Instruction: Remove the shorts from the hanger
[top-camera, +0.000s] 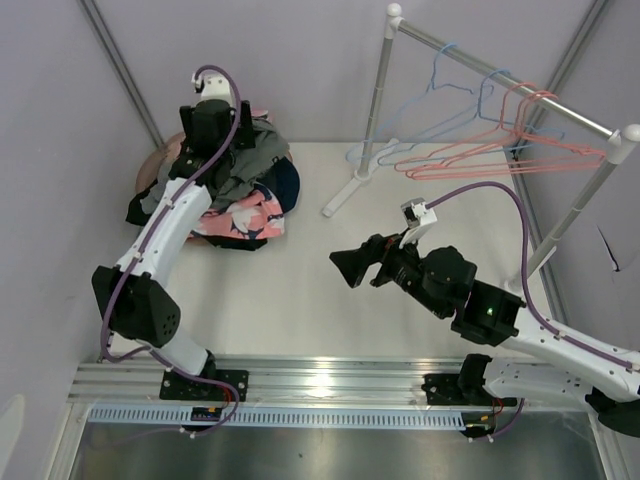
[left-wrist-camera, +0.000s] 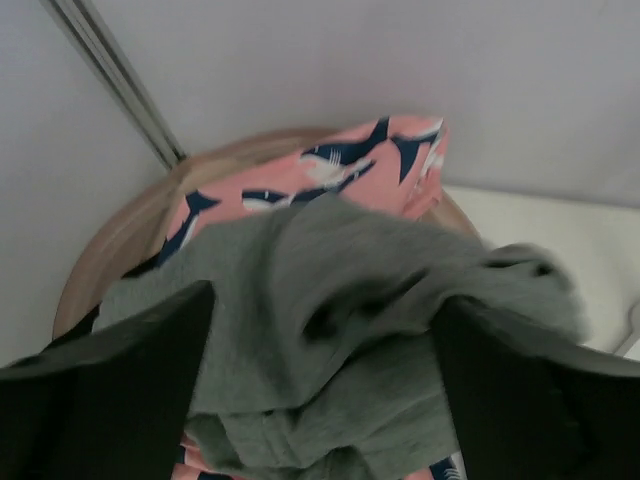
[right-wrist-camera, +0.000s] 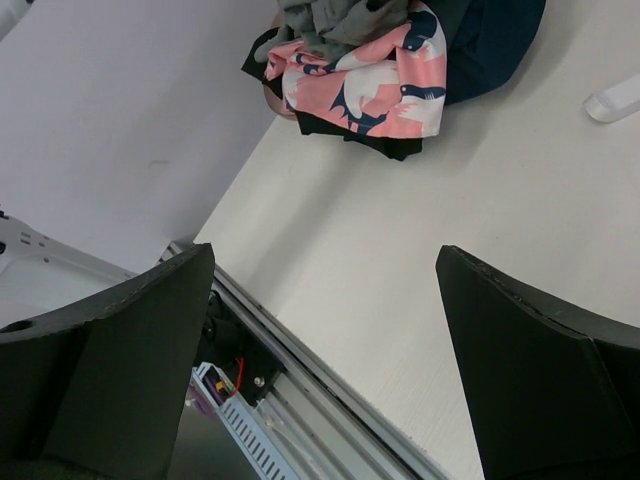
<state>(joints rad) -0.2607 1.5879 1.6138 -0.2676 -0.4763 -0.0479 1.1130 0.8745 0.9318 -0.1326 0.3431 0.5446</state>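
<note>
The shorts lie in a heap (top-camera: 245, 195) at the table's back left: grey shorts (left-wrist-camera: 340, 290) on top, pink printed shorts (top-camera: 245, 215) and navy ones (right-wrist-camera: 500, 40) below. My left gripper (top-camera: 222, 140) hovers right over the heap. In the left wrist view it (left-wrist-camera: 325, 300) is open, with the grey cloth lying loose between its black fingers (left-wrist-camera: 120, 370). My right gripper (top-camera: 350, 268) is open and empty above the bare table middle, apart from the heap (right-wrist-camera: 360, 70). Bare pink hangers (top-camera: 520, 145) and blue hangers (top-camera: 460, 95) hang on the rail.
A white rack (top-camera: 500, 75) with a metal rail stands at the back right, its foot (top-camera: 345, 195) reaching onto the table. A tan round basket rim (left-wrist-camera: 110, 250) shows under the heap. Grey walls close in on the left and behind. A metal rail (right-wrist-camera: 330, 375) runs along the near edge.
</note>
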